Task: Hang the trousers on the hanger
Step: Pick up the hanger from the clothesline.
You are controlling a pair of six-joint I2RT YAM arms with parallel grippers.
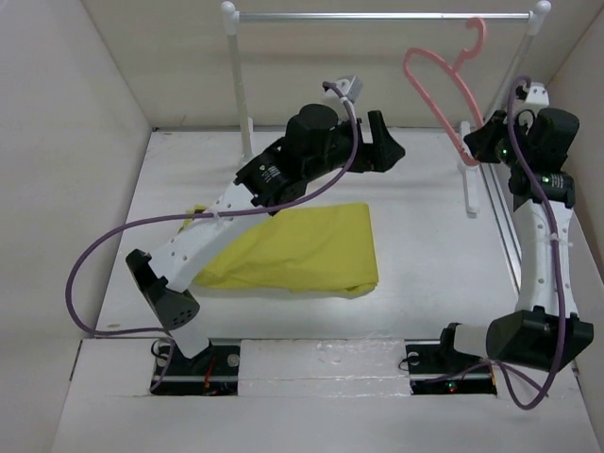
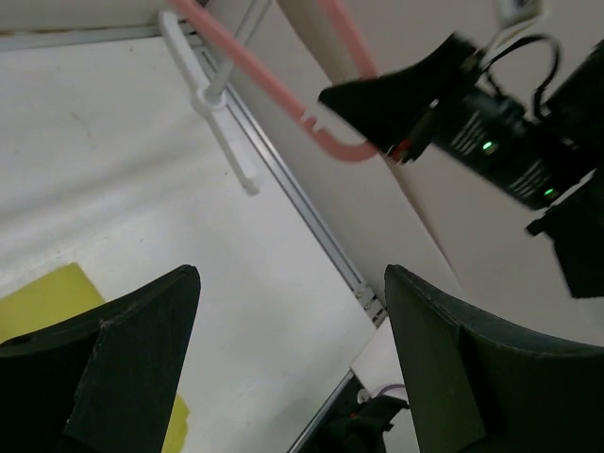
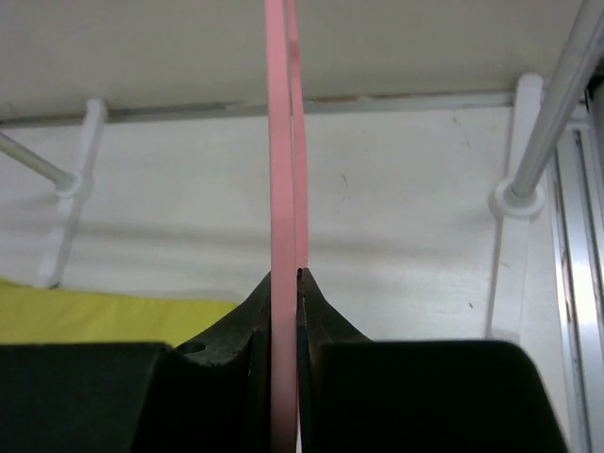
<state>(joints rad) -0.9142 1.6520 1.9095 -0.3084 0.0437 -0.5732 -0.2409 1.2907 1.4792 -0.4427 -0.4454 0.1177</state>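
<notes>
The mustard-yellow trousers [image 1: 293,247] lie folded flat on the white table; they also show in the left wrist view [image 2: 42,297] and the right wrist view [image 3: 104,316]. The pale pink hanger [image 1: 439,85] is held up at the back right, below the rail. My right gripper [image 1: 477,142] is shut on the hanger's lower end [image 3: 281,189]; the left wrist view shows the hanger [image 2: 250,66] in it too. My left gripper [image 1: 392,149] is open and empty, raised above the table beyond the trousers, pointing toward the hanger [image 2: 293,311].
A white-posted rack with a silver rail [image 1: 377,16] stands at the back, its posts [image 1: 241,85] and feet [image 1: 469,189] on the table. White walls enclose the left, back and right. A metal track [image 1: 505,226] runs along the right side.
</notes>
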